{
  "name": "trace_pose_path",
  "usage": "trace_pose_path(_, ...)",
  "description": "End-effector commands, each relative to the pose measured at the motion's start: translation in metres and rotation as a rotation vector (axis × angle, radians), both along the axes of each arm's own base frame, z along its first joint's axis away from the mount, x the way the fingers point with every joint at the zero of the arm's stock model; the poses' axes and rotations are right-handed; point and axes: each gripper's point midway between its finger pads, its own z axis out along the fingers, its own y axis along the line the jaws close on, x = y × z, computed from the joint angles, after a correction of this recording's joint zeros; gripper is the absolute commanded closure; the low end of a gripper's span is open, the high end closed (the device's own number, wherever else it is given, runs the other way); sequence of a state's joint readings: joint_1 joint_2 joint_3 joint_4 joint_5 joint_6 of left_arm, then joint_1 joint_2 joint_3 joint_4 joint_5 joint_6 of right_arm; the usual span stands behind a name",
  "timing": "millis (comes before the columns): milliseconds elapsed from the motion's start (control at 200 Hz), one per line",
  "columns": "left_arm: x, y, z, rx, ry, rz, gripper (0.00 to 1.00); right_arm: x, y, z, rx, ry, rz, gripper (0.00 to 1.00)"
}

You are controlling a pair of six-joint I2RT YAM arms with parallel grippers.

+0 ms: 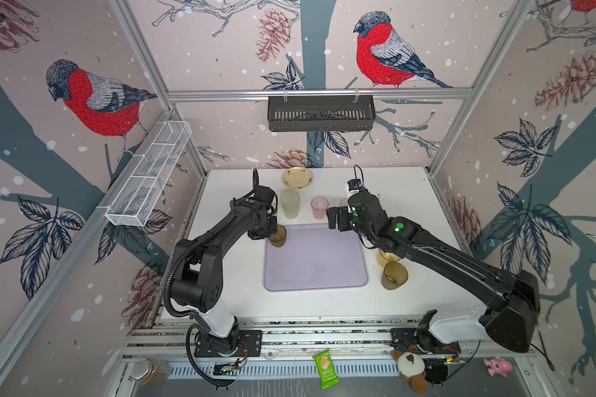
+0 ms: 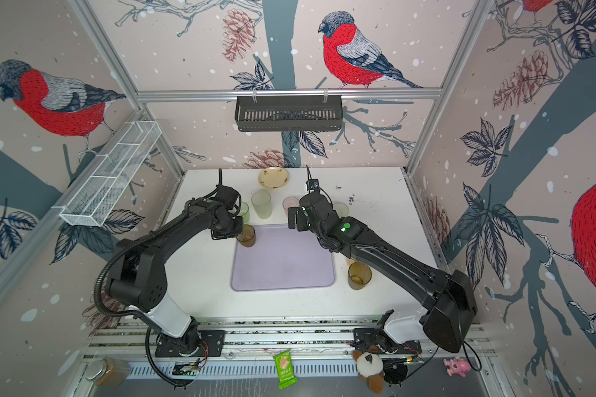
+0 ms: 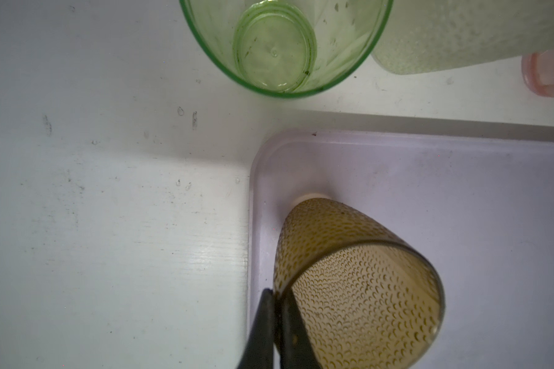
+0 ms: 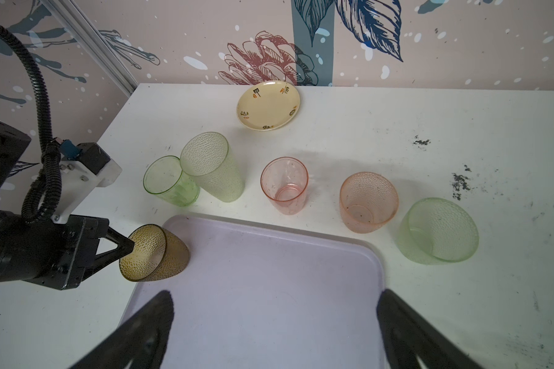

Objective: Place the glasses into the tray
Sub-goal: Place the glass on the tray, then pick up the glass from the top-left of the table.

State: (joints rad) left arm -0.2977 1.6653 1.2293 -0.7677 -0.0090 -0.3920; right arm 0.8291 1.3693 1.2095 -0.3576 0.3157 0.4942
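Observation:
The lavender tray lies mid-table. My left gripper is shut on the rim wall of a dimpled brown glass, one finger inside and one outside. That brown glass is tilted, its base down in the tray's far left corner. My right gripper hangs open and empty over the tray's far part. Behind the tray stand a clear green glass, a tall frosted green glass, a pink glass, a peach glass and a short green glass. An amber glass and another brown glass stand right of the tray, under the right arm.
A small yellow plate lies at the table's back edge. A black slotted basket hangs on the back wall and a white wire basket on the left wall. A snack packet and a plush toy lie below the front rail.

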Motion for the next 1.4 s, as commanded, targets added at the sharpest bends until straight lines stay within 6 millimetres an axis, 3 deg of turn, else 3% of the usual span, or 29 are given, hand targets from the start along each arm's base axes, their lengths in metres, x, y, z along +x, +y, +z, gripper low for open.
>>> trace_pose_path(0,0.000,0.004,-0.004,0.023,0.002,0.003,1.00,0.004,0.000,0.007,0.017,-0.027,-0.014,0.00)
trace_pose_path(125,-0.002,0.004,-0.005,0.023,0.003,0.006,1.00,0.005,0.000,0.009,0.019,-0.033,-0.013,0.00)
trace_pose_path(475,-0.001,0.003,-0.001,0.012,-0.012,0.014,0.76,0.005,-0.004,0.020,0.030,-0.067,-0.022,0.00)
trace_pose_path(650,0.004,-0.003,0.016,-0.028,-0.044,0.015,0.55,0.005,-0.007,0.026,0.038,-0.083,-0.035,0.00)
trace_pose_path(961,0.022,0.001,0.057,-0.044,-0.110,0.028,0.27,0.002,-0.005,0.027,0.027,-0.087,-0.027,0.00)
trace_pose_path(1091,0.036,0.014,0.063,-0.055,-0.125,0.059,0.25,-0.003,0.011,0.027,0.006,-0.096,0.041,0.00)
trace_pose_path(1396,0.076,0.041,0.065,-0.093,-0.146,0.133,0.29,-0.032,0.093,0.003,-0.190,-0.083,0.455,0.00)
